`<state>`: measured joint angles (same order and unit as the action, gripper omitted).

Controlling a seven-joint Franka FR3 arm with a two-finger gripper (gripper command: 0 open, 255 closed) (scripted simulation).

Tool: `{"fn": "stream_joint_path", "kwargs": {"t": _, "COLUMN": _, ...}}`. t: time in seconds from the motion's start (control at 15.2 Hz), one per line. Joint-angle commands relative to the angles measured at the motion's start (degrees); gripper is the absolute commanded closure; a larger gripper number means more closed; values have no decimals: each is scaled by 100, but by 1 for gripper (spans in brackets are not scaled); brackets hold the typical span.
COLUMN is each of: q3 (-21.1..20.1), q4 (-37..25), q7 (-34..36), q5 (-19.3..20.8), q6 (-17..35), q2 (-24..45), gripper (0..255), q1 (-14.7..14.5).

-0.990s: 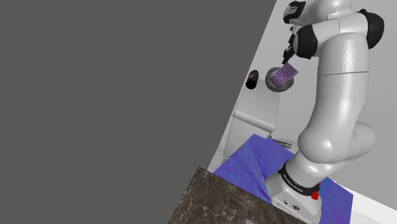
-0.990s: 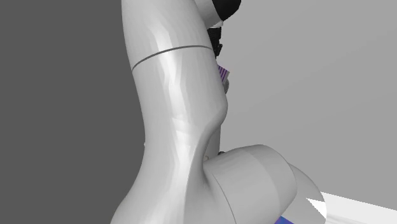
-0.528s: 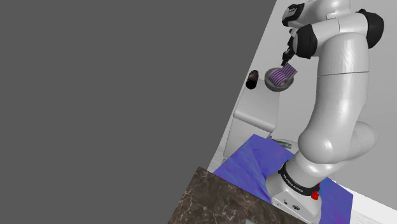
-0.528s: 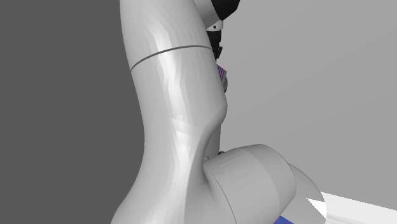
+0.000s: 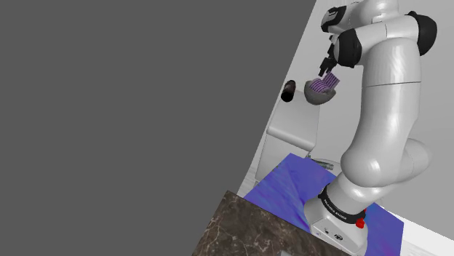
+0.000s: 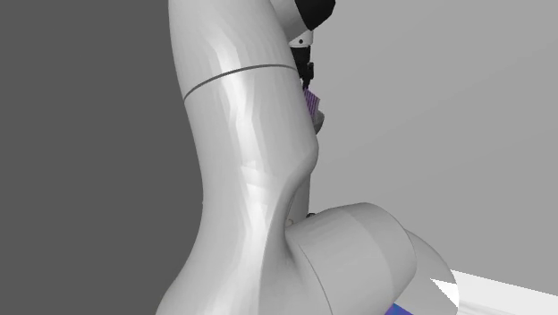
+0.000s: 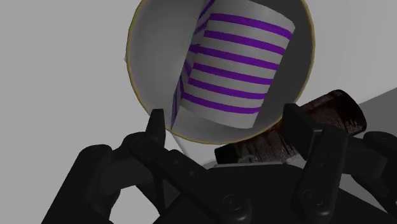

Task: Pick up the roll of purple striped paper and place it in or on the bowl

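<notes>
In the shoulder view we see the white arm (image 5: 389,109) reach up from its stand (image 5: 336,227), with the black hand (image 5: 325,69) just above the bowl (image 5: 324,97). The roll of striped paper (image 5: 322,85) lies in the bowl. It is slanted, its higher end toward the view's upper right, under the hand. A dark object (image 5: 289,90) sits on the pale surface (image 5: 300,120) near the bowl, on the view's left. A blue mat (image 5: 291,188) lies lower down.

In the second exterior view the arm stands close in front, and past its edge we catch a sliver of the roll (image 6: 312,100).

In the wrist view the hand (image 7: 224,121) is released. Its fingers (image 7: 154,127) stand apart and neither touches the roll, which rests inside the bowl beyond them. The purple stripes run from a creased left edge toward the side where the dark object lies. The long axis seems to follow them, though we cannot be sure.
</notes>
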<state>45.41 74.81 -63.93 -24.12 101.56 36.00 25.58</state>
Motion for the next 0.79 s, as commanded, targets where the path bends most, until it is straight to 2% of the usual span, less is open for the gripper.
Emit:
{"fn": "stream_joint_path", "kwargs": {"t": 0.0, "q3": -2, "q4": -19, "q7": 3, "q5": 1, "q6": -18, "q2": 5, "gripper": 0, "q1": 4}}
{"fn": "stream_joint_path", "kwargs": {"t": 0.26, "q3": 16, "q4": -789, "q7": 106, "q5": 45, "q6": -738, "q2": -14, "gripper": 0, "q1": 202}}
{"fn": "stream_joint_path", "kwargs": {"t": 0.73, "q3": 16, "q4": -789, "q7": 106, "q5": 46, "q6": -739, "q2": -14, "gripper": 0, "q1": 202}}
